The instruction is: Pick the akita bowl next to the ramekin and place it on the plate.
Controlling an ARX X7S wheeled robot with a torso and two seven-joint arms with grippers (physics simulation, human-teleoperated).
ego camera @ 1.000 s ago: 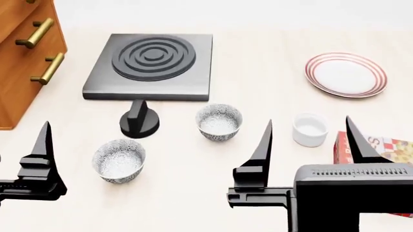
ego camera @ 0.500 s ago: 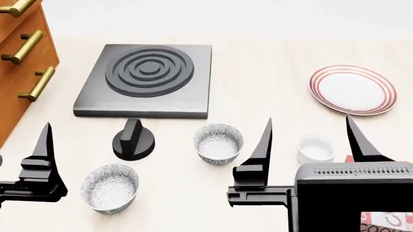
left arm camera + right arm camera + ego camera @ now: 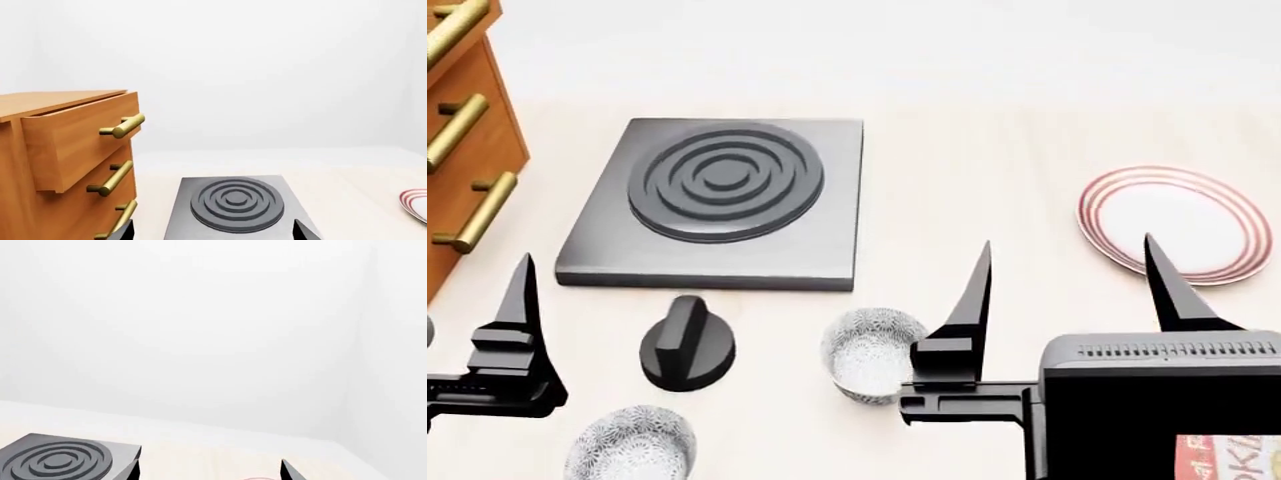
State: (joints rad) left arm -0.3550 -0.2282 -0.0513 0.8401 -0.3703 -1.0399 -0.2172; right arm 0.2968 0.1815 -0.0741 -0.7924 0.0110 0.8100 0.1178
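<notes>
the right gripper (image 3: 1068,290) is held wide open above the counter, empty. the akita bowl (image 3: 868,352) is seen just left of its left finger, near of the hob (image 3: 721,200). the plate (image 3: 1168,222) lies far right (ramekin hidden). the left gripper (image 3: 474,330) is only partly shown, so its state cannot be told.

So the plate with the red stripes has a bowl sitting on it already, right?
No. In the head view the plate has nothing on it. Both patterned bowls sit on the counter: one by the right end effector, another near the bottom edge.
</notes>
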